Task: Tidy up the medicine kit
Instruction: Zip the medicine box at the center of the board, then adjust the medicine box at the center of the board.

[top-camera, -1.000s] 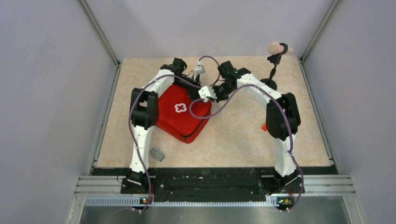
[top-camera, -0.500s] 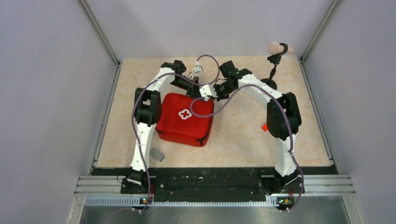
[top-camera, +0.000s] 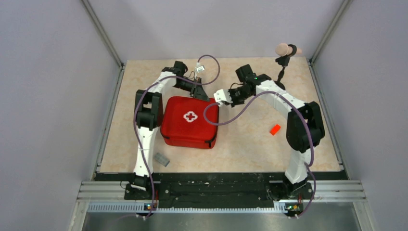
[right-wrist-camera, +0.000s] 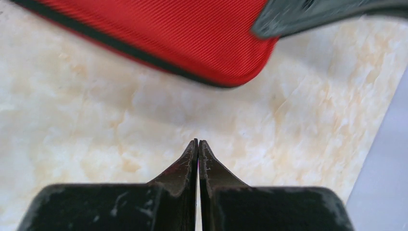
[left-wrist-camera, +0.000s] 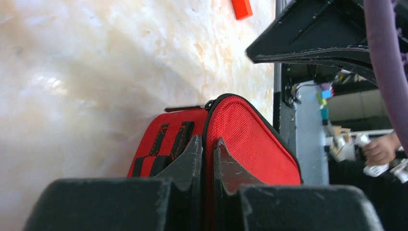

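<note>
Kit (top-camera: 190,122): flat on table (top-camera: 240,144), left of centre, lid down, cross up.
Left gripper (left-wrist-camera: 208,141): narrowed to a slit, pinching kit's far black edging.
Right gripper (right-wrist-camera: 198,142): fingers pressed together, empty, just beside kit's far-right corner.

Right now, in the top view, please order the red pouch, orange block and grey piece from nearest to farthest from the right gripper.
1. red pouch, just left of the right gripper.
2. orange block, on its right.
3. grey piece, by the left arm's base.
</note>
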